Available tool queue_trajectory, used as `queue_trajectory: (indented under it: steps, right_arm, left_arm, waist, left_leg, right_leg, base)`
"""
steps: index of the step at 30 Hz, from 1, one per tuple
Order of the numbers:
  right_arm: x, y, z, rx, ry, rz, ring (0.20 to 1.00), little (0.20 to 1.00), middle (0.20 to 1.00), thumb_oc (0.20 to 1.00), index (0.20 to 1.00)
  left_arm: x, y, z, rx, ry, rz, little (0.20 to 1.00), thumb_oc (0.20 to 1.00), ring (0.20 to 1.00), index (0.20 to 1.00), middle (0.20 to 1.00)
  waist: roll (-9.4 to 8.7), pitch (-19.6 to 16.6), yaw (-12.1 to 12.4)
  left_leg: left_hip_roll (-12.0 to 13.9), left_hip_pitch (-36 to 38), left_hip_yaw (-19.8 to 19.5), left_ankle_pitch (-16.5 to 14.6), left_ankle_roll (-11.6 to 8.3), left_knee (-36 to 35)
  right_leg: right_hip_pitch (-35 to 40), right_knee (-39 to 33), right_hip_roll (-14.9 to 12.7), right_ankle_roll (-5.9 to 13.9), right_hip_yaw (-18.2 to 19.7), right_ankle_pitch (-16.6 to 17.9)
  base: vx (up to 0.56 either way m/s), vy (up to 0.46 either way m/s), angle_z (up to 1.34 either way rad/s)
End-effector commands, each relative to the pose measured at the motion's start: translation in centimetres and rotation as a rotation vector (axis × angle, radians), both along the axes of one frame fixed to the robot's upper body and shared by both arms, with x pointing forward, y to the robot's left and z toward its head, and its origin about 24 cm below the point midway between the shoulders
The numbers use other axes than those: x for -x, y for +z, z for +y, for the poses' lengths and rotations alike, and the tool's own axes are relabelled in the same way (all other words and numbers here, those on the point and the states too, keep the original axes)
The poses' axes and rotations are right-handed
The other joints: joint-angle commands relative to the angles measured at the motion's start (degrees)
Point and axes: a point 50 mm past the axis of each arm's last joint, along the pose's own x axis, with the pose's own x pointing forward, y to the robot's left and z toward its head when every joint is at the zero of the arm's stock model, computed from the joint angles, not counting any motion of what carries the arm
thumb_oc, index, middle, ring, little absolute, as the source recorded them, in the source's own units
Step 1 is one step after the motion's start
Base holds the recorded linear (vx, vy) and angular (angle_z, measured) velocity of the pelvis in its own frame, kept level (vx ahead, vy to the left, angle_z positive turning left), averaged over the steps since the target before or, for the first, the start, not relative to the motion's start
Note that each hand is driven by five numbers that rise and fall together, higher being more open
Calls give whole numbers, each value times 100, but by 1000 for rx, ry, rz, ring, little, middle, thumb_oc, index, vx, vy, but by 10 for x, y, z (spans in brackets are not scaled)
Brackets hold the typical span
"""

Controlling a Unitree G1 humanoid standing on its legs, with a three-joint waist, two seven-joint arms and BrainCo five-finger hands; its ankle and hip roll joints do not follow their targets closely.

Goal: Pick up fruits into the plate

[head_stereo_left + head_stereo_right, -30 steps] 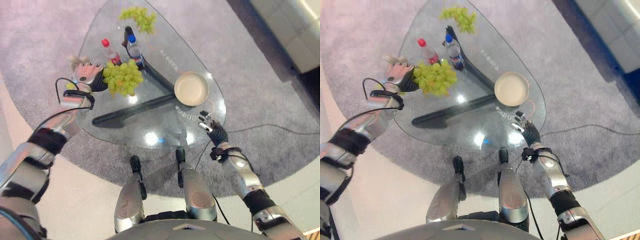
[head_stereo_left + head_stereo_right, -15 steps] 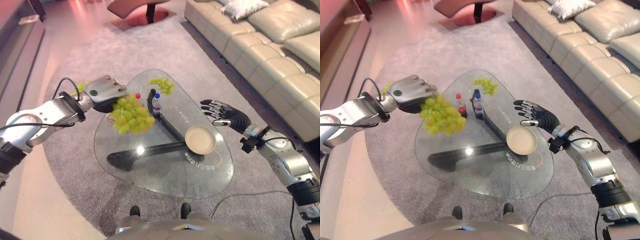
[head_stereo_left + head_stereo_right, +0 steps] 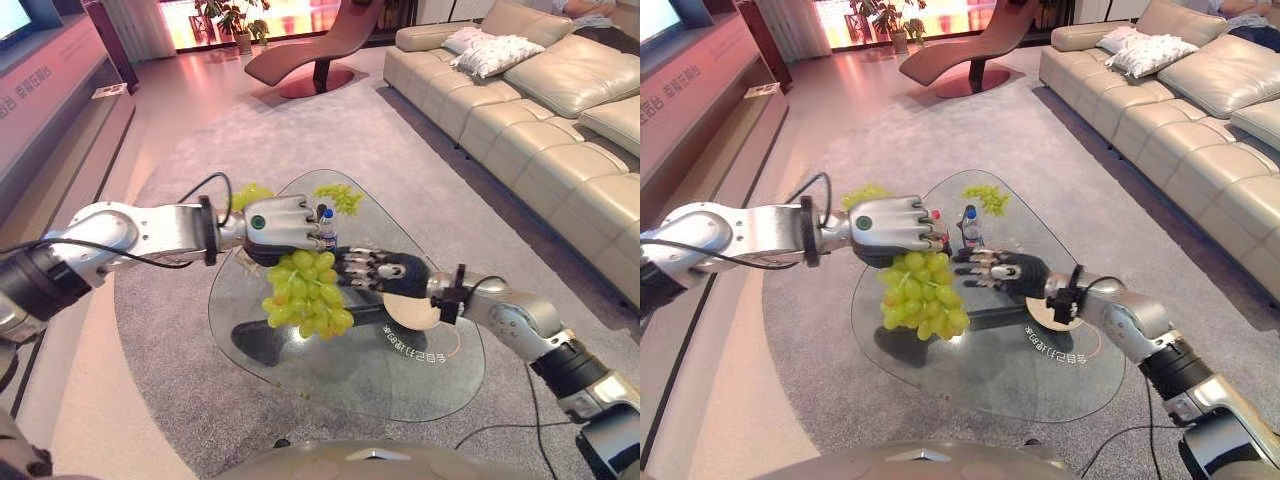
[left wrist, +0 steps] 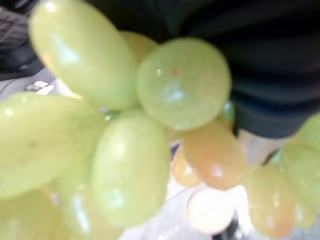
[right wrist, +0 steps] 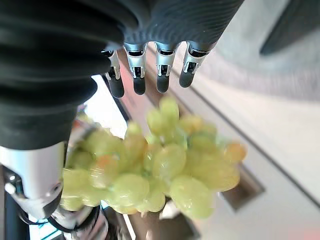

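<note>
The left hand [image 3: 278, 222] is holding an oval-berried green grape bunch [image 3: 305, 293] in curled fingers above the glass worktop [image 3: 400, 375]; the right hand [image 3: 385, 272] is reaching beside it, fingers straight, over the plate [image 3: 415, 315].

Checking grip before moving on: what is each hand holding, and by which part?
The left hand holds the grape bunch by its top. The right hand is open, holding nothing.

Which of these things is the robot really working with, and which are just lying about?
Part of the job:
- green grapes, hanging from the shut left hand
- second grape bunch at the table's far end
- plate, mostly behind the right hand

Just lying about:
- water bottle
- glass table
- sofa
- lounge chair
</note>
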Motion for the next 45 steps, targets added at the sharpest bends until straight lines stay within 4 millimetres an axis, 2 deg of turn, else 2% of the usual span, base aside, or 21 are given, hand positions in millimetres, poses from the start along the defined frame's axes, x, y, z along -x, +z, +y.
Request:
queue_trajectory:
  steps: [1, 4, 13, 22, 30, 42, 43, 45]
  right_arm:
    - [-2, 27, 13, -102, 55, -36, 1000, 1000, 1000, 1000, 1000]
    - [3, 24, 21, -107, 82, 5, 1000, 1000, 1000, 1000, 1000]
    - [20, 24, 38, -156, 193, 62, 1000, 1000, 1000, 1000, 1000]
    - [32, 29, 52, -217, 273, 91, 1000, 1000, 1000, 1000, 1000]
    - [33, 32, 55, -246, 277, 75, 1000, 1000, 1000, 1000, 1000]
    - [34, 34, 71, -279, 299, 64, 1000, 1000, 1000, 1000, 1000]
    - [33, 35, 72, -281, 291, 62, 200, 200, 200, 200, 200]
    - [33, 34, 72, -273, 290, 56, 200, 200, 200, 200, 200]
  left_arm:
    - [-10, 36, -3, 86, -4, -113, 200, 200, 200, 200, 200]
    - [-7, 40, -12, 113, -39, -124, 200, 200, 200, 200, 200]
    - [0, 44, -24, 131, -69, -128, 200, 200, 200, 200, 200]
    - [-3, 34, -20, 95, -42, -84, 200, 200, 200, 200, 200]
    - [-11, 23, -12, 87, 12, -37, 200, 200, 200, 200, 200]
    - [-18, 16, -19, 102, 43, -17, 200, 200, 200, 200, 200]
    - [-18, 15, -19, 100, 48, -14, 200, 200, 200, 200, 200]
    - [-19, 14, -19, 100, 51, -12, 200, 200, 200, 200, 200]
  waist:
    - [-255, -113, 107]
    - [-258, -107, 111]
    - [-251, -87, 103]
    - [-242, -68, 98]
    - [-244, -36, 106]
    - [-245, -32, 106]
    - [-246, -32, 110]
    - [-245, -37, 110]
  left_leg:
    - [-571, 270, 365, -925, 359, 217]
    - [-576, 271, 353, -926, 366, 227]
    - [-582, 281, 337, -911, 372, 201]
    - [-586, 290, 348, -893, 374, 171]
    - [-583, 296, 363, -872, 374, 135]
    - [-564, 309, 386, -858, 371, 100]
    - [-562, 305, 387, -853, 365, 96]
    - [-560, 301, 391, -845, 360, 96]
  right_leg:
    - [162, 206, -22, 154, -231, -335]
    - [161, 222, -22, 151, -245, -343]
    - [153, 223, -12, 152, -201, -351]
    - [151, 186, 0, 162, -140, -326]
    - [146, 147, 8, 168, -117, -296]
    - [157, 95, 22, 172, -75, -279]
    - [154, 90, 25, 175, -75, -274]
    - [152, 84, 22, 178, -75, -269]
  base:
    - [0, 0, 0]
    - [0, 0, 0]
    - [0, 0, 0]
    - [0, 0, 0]
    - [0, 0, 0]
    - [0, 0, 0]
    - [0, 0, 0]
    - [0, 0, 0]
